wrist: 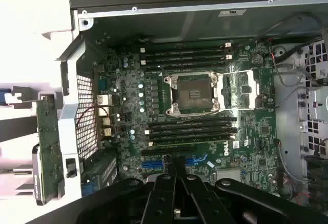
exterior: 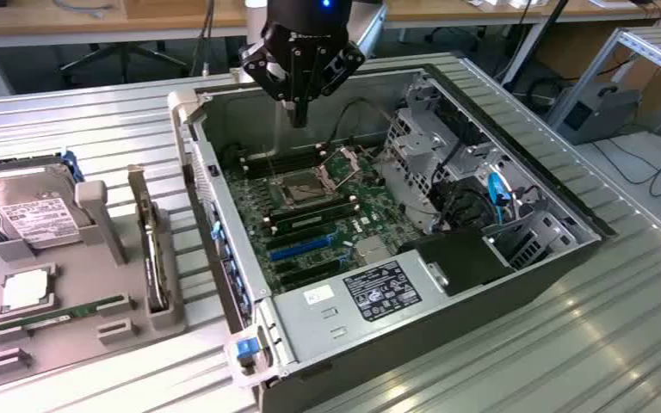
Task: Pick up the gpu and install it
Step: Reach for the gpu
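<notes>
**Fig.** UR arm over open PC case [exterior: 199, 146], pick-up stage of gpu install. The gripper [exterior: 299, 119] hangs w/ fingers shut and pointing down, holding nothing, above the middle of the motherboard [exterior: 307, 219], near the CPU socket. The gpu [exterior: 147, 249] stands on edge in a slot of the grey holder [exterior: 78, 348], outside the case, toward the table [exterior: 537, 353] edge at the exterior view's left. A hard drive [exterior: 27, 211] sits at the holder's far corner; a RAM stick [exterior: 61, 314] lies along its near side. Card untouched, well apart from gripper.

Judgement: step in hand is the reach to the card. To do it well:
- jaws must part before any descent;
- approach from straight above, fingers set across the thin board, approx. mid-length;
- keep clear of holder posts and the case wall just beside;
- grip firm, no twist, so the card can rise straight out of its slot.
</notes>
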Available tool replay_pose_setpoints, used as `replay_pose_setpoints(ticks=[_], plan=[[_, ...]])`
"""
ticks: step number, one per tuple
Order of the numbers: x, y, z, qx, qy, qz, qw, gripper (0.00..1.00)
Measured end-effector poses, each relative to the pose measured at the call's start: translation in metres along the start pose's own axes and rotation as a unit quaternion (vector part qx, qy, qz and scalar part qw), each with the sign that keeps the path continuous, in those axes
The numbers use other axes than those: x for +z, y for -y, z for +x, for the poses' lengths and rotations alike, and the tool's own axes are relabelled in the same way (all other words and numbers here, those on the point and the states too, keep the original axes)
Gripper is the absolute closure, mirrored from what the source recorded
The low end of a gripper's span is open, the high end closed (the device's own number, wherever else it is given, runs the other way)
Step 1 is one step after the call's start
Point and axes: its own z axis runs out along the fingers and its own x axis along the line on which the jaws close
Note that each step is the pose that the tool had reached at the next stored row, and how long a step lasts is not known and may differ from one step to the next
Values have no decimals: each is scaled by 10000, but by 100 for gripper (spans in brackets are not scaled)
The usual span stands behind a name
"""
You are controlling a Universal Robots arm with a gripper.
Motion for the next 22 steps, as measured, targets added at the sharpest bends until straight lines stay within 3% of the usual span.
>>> replay_pose_setpoints(ticks=[22], plan=[[-2, 4, 56, 0, 0, 0, 10000, 89]])
